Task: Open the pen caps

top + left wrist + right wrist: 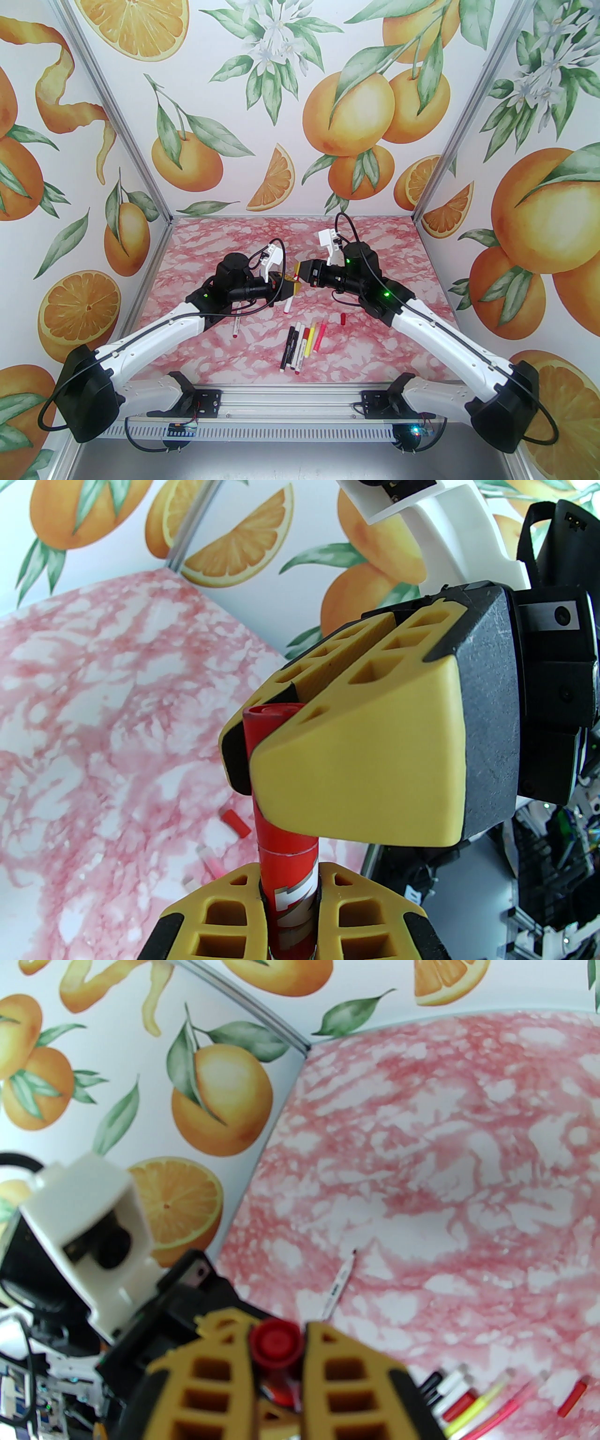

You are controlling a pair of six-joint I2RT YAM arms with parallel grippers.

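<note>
Above the middle of the table, a pen [290,902] with a red and white barrel is held between both grippers. My left gripper [290,878] is shut on its barrel, whose white end [287,305] hangs below. My right gripper [274,735] is shut on its red pen cap [269,723], which sits against the barrel with a thin seam showing. In the right wrist view the cap's round end [274,1340] shows between my right gripper's [277,1335] yellow fingers. From above, the left gripper [287,285] and the right gripper [299,273] nearly touch.
Several pens [302,344] lie side by side near the front middle of the pink marbled table [211,243]. A loose red cap [342,319] lies to their right. One more pen [234,326] lies under the left arm. Patterned walls close in three sides.
</note>
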